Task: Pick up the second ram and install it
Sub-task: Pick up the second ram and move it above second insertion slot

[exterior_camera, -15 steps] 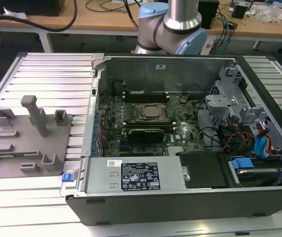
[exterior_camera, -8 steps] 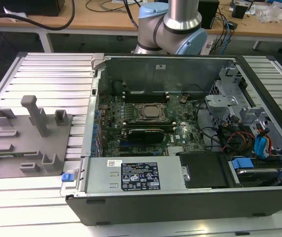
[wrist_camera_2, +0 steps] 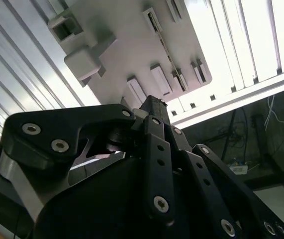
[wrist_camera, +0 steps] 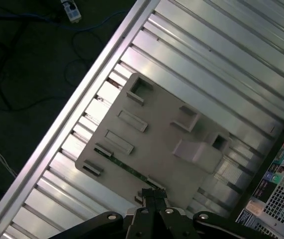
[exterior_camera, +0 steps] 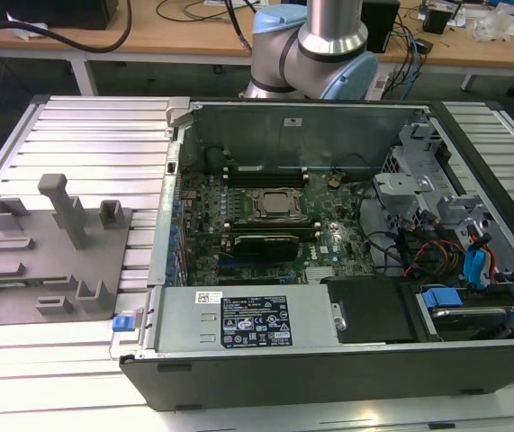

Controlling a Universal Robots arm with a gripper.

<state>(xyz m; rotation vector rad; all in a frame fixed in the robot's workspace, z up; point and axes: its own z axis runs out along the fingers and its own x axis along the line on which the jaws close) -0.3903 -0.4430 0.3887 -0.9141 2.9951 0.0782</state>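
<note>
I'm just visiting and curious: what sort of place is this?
Probably a robotics lab: a robot arm stands behind an opened computer on a slatted metal table, with cable-strewn benches beyond.

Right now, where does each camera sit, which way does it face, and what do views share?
Exterior view: off the arm, looking down into the open black computer case; the silver-blue arm stands behind.
First wrist view: on the wrist, facing the grey plastic fixture plate holding the thin green ram stick; black gripper shows.
Second wrist view: on the wrist, facing that plate past the gripper.
All three views share the plate.
</note>
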